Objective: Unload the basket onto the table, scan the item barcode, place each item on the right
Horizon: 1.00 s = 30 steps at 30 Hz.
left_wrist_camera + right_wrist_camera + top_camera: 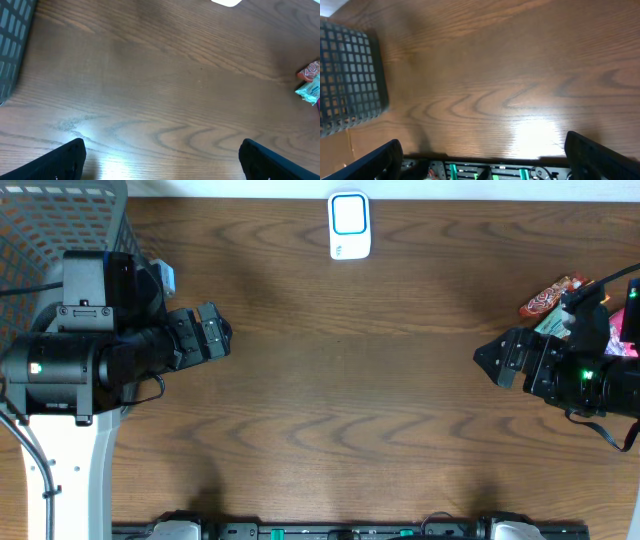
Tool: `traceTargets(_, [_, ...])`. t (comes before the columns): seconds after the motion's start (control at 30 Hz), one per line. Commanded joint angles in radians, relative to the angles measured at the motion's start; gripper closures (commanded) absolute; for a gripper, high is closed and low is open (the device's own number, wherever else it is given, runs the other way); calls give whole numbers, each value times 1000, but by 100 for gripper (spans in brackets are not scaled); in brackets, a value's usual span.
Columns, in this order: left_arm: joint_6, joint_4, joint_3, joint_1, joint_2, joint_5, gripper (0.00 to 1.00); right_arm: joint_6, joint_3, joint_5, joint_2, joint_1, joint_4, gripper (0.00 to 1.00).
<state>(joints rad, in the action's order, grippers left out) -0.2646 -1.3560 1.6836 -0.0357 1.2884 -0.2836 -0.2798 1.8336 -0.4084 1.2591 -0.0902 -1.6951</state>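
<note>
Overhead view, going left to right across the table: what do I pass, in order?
grey mesh basket → left gripper → white scanner → right gripper → red snack packet. The other packets at the right edge overlap the right arm, so they are left out.

The right arm hides most of the snack packets; the basket is cropped.
</note>
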Motion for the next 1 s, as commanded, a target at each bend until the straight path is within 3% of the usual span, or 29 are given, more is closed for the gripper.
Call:
traceTargets(0.0, [10,0,16,-3,0,-4,2,12,1,45,-4,8,-2,1])
traceTargets(0.53, [10,0,16,-3,0,-4,2,102,1,89,-38,39,-2,1])
traceTargets(0.97, [10,0,16,-3,0,-4,2,102,-45,131,-227,100,35,1])
